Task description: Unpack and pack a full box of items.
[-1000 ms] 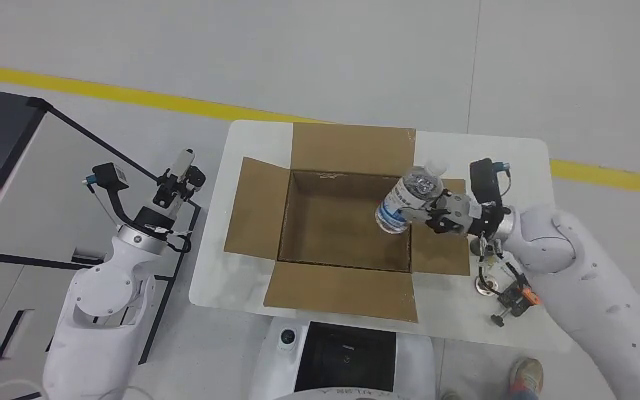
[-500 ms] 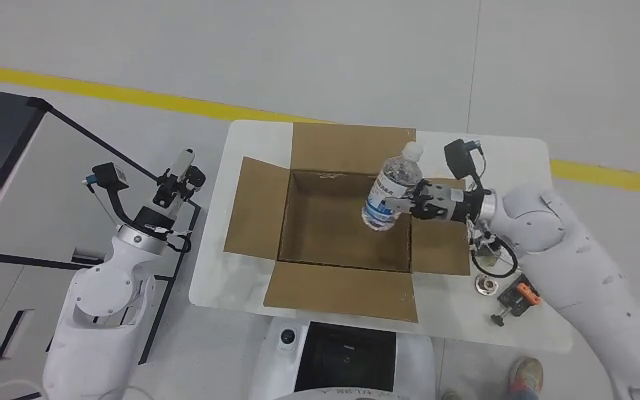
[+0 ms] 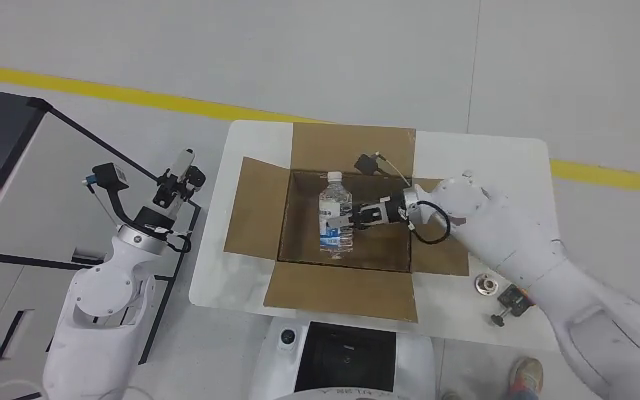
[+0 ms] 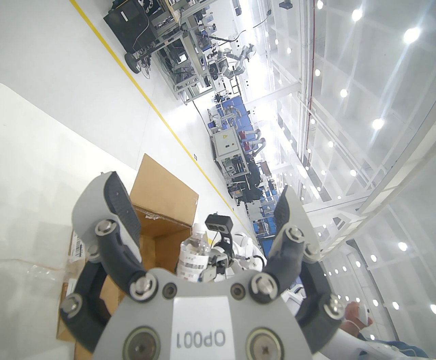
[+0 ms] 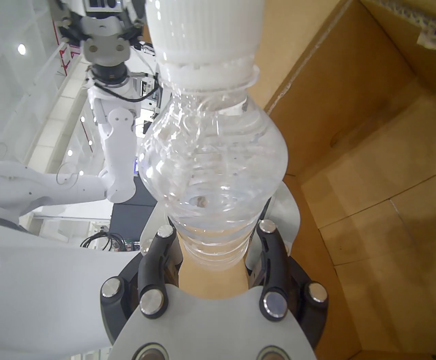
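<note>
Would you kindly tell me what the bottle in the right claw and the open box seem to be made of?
Bottle: thin clear plastic, glossy; you can see through its ribbed wall, and it throws bright glints. Its cap: white opaque plastic, probably, with moulded ridges. Box: brown cardboard, matte, likely corrugated, judging by the creased flaps and raw fibrous edge.

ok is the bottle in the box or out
In, at least partly: the bottle is between the box walls, gripped by the right claw. Whether it touches the box floor, cannot tell.
</note>
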You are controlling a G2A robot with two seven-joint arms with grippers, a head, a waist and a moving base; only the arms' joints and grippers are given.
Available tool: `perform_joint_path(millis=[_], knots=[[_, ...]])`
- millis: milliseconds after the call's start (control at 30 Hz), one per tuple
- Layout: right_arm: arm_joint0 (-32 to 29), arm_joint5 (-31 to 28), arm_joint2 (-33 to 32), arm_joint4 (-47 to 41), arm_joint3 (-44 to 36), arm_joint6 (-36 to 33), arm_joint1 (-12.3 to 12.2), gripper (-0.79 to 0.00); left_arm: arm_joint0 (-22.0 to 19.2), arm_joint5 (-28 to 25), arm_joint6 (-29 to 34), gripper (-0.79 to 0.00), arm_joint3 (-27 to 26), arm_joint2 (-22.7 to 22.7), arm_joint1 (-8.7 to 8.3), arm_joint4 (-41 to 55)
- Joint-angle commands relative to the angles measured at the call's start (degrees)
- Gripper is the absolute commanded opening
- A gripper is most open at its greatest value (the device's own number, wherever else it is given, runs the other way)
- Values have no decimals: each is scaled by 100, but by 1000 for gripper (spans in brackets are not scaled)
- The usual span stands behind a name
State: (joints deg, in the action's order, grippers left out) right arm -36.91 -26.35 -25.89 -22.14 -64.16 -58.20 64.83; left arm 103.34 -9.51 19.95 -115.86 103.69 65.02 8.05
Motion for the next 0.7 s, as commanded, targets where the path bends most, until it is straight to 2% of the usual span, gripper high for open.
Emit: perform_joint_path(millis=[0,267,300,433,467,533,667], knots=[[138,82,239,227,392,153,235,-785,0,0,0,0,0,0,0,0],[306,-39,594,495,1509,235,798,-773,0,0,0,0,0,0,0,0],[322,-53,612,491,1581,228,856,-677,0,0,0,0,0,0,0,0],[365,-124,652,422,1918,123,1064,-622,0,0,0,0,0,0,0,0],[389,-156,652,410,2006,87,1109,-542,0,0,0,0,0,0,0,0],[413,-212,641,353,2179,42,1194,-434,0,0,0,0,0,0,0,0],[447,-320,620,300,2490,-40,1340,-409,0,0,0,0,0,0,0,0]])
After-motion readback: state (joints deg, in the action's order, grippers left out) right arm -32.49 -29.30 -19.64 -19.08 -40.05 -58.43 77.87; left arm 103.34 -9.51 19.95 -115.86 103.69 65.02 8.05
